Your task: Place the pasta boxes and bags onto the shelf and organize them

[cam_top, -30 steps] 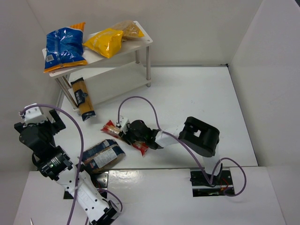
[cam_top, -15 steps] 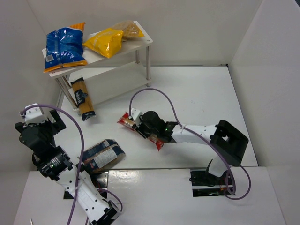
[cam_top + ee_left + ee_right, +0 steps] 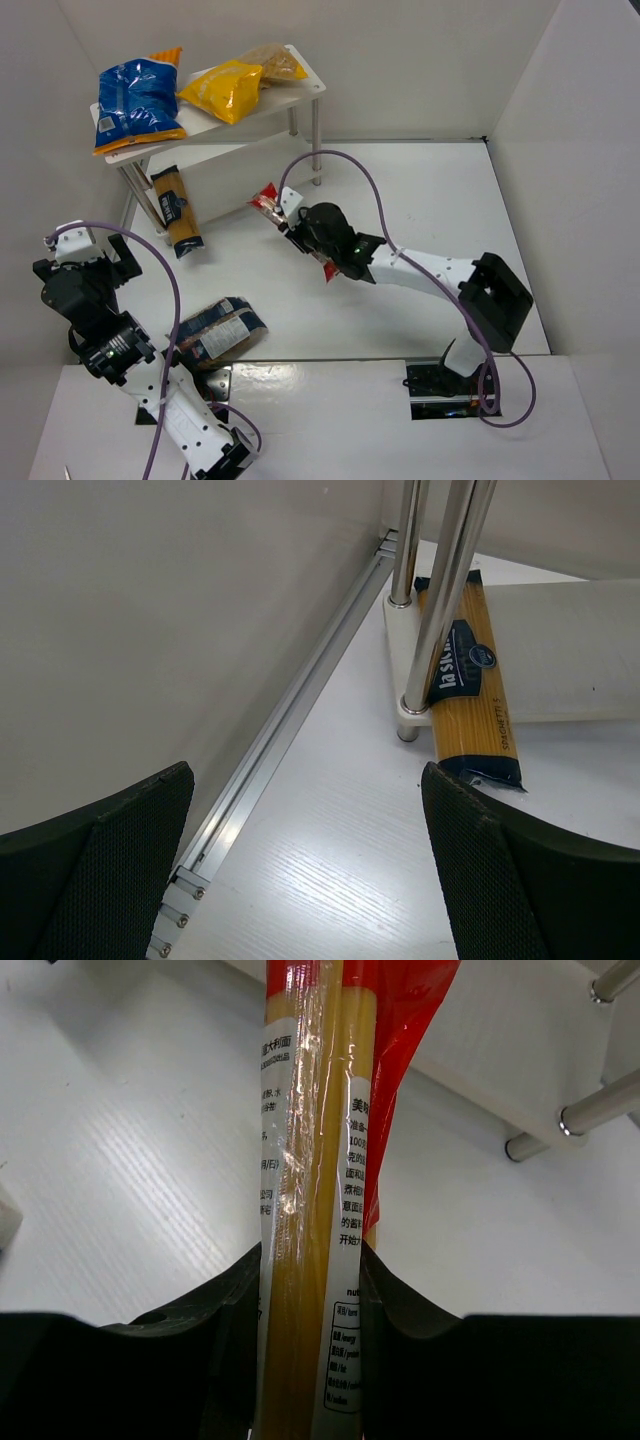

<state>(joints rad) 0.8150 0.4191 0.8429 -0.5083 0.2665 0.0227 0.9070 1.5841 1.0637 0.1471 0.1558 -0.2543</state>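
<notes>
My right gripper [image 3: 305, 230] [image 3: 310, 1275] is shut on the long red-and-clear packet [image 3: 268, 200] [image 3: 312, 1130], gripping its middle just in front of the shelf's lower board [image 3: 240, 165] [image 3: 500, 1050]. The white shelf [image 3: 303, 86] carries the blue bag [image 3: 138, 100], yellow bag [image 3: 222, 88] and tan bag [image 3: 272, 62] on top. The amber spaghetti pack [image 3: 176, 212] [image 3: 470, 695] lies partly on the lower board, beside a leg [image 3: 445, 600]. The dark-blue-and-clear bag [image 3: 218, 330] lies on the table near my left arm. My left gripper [image 3: 90, 258] [image 3: 305, 775] is open and holds nothing.
White enclosure walls stand on the left, back and right. An aluminium rail [image 3: 300, 690] runs along the foot of the left wall. A purple cable [image 3: 350, 160] loops above the right arm, close to the shelf's front-right leg [image 3: 316, 140].
My right arm has carried the red-and-clear packet from the table's middle up toward the shelf's lower board. The left arm has stayed put.
</notes>
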